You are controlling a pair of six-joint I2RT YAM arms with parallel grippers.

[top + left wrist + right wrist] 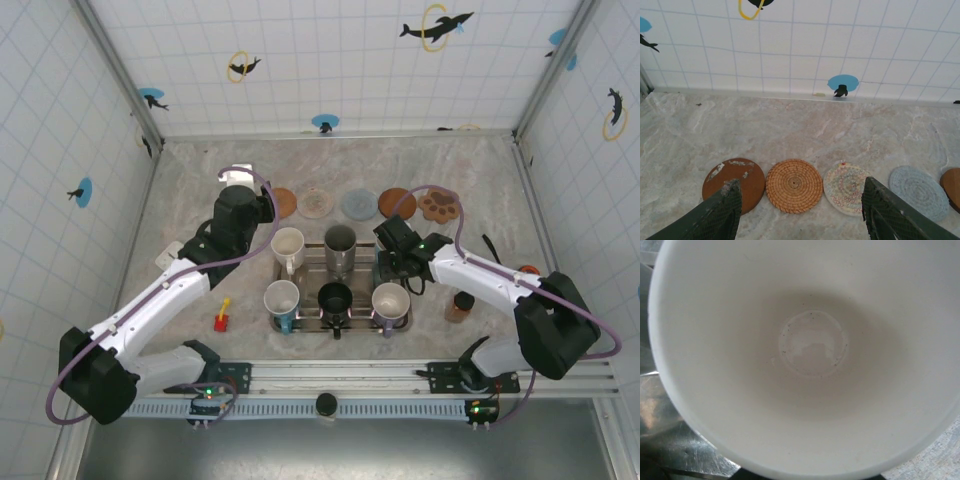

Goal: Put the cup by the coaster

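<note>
White and empty, the cup [389, 298] you want stands at the far right corner of the metal tray [311, 272] in the middle of the worktop [200, 170], 1 of 6 cups there. Your right jaws hang at its rim, so close that the wrist camera looks straight down into the bowl, and you cannot tell whether they have closed on it. Your left jaws stand open and empty at the far left, facing the row of 5 coasters [360, 204], probably parked clear so the right arm can carry the cup there.
</note>
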